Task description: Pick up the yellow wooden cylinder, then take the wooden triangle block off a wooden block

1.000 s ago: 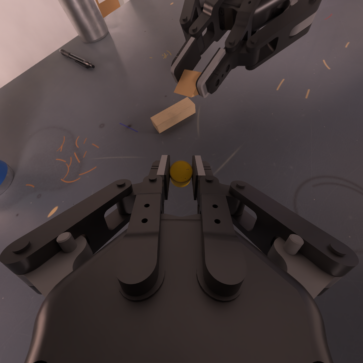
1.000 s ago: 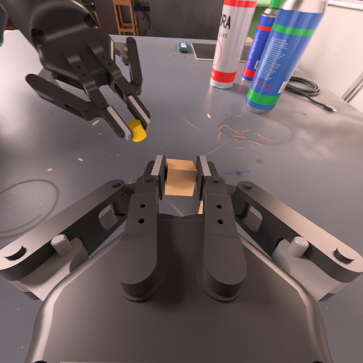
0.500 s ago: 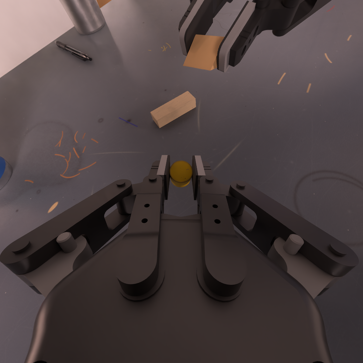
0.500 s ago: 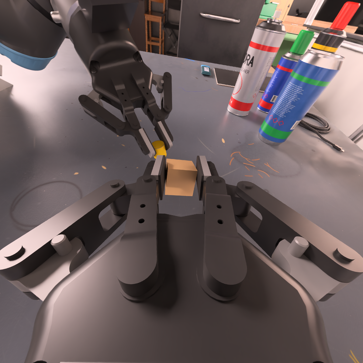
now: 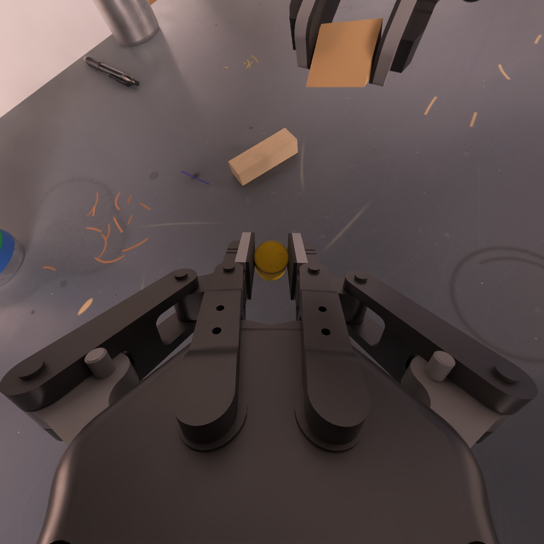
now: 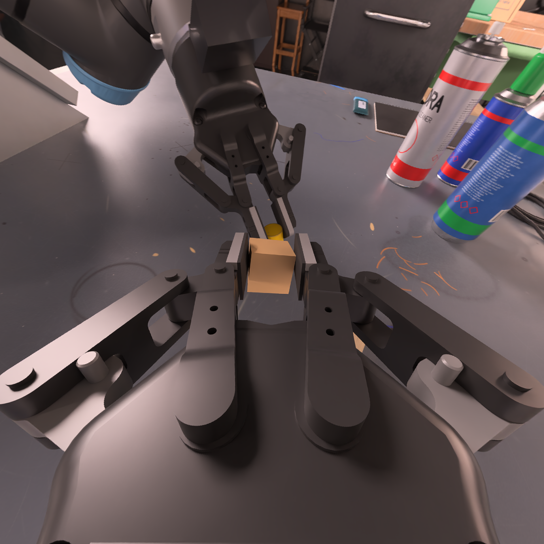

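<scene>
My left gripper (image 5: pixel 270 250) is shut on the yellow wooden cylinder (image 5: pixel 271 258) and holds it above the grey table. My right gripper (image 6: pixel 270 250) is shut on the tan wooden triangle block (image 6: pixel 270 269), lifted clear of the table. In the left wrist view the right gripper (image 5: pixel 343 73) with the triangle block (image 5: pixel 343 54) hangs high at the top right. The pale rectangular wooden block (image 5: pixel 263 156) lies alone on the table below it. In the right wrist view the left gripper (image 6: pixel 272 226) with the cylinder (image 6: pixel 273 232) is just behind the triangle block.
Three spray cans (image 6: pixel 447 117) (image 6: pixel 482 138) (image 6: pixel 497 182) stand at the right with a black cable (image 6: pixel 530 206) behind. A metal can (image 5: pixel 128 20) and a pen (image 5: pixel 112 70) lie at the far left. A small blue item (image 6: pixel 361 105) and a dark mat (image 6: pixel 397 117) lie farther off.
My right gripper has risen with the triangle block, up and away from the rectangular block. The left gripper holds the cylinder steady.
</scene>
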